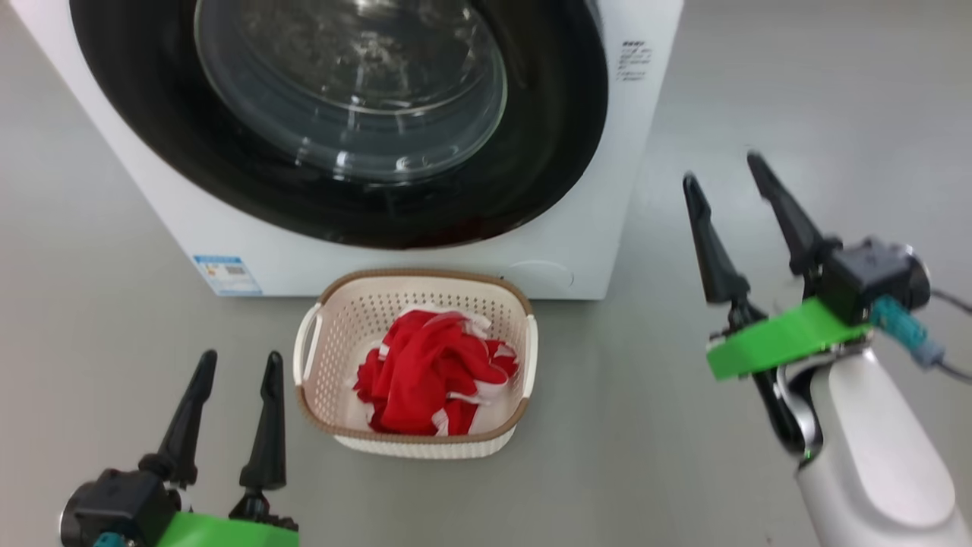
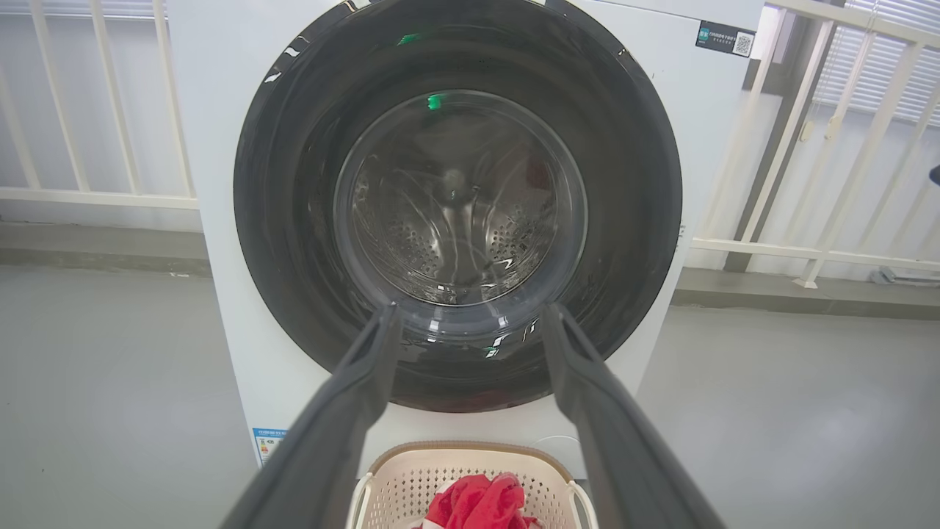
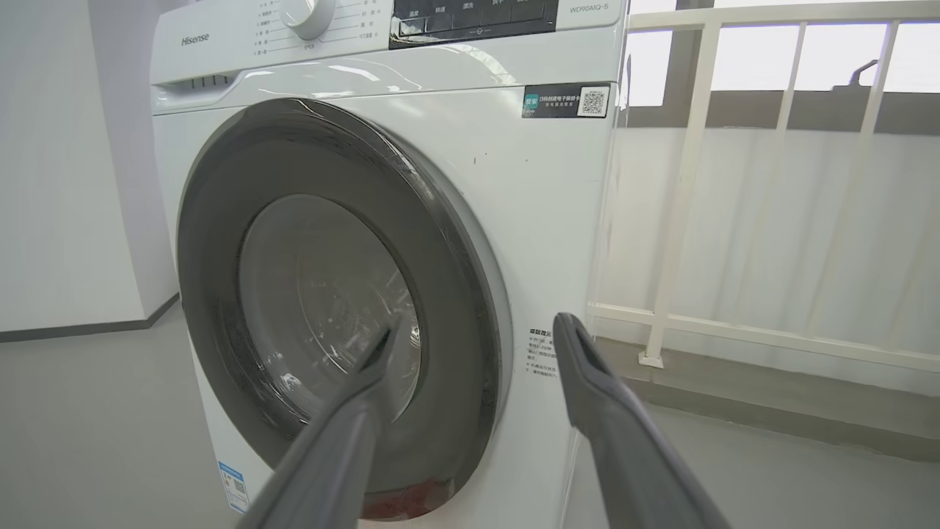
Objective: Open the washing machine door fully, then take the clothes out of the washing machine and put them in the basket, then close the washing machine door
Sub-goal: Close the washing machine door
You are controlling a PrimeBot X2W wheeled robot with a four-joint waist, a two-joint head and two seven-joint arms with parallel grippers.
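Though unsure if latched, looks finished: clothes [image 1: 433,365] in basket [image 1: 342,319] lower centre, washing machine door [image 1: 531,152] shut, left gripper [image 1: 240,357] and right gripper [image 1: 721,168] wide, empty

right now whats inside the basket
A crumpled heap of red clothes with white trim lies inside the basket. The heap covers most of the floor, so anything under it cannot be seen.

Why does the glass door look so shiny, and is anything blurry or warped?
Head view: bright reflections streak the door, right fingers slightly smeared; left wrist view: green glint on the glass, railing bars splay; right wrist view: window washed out.
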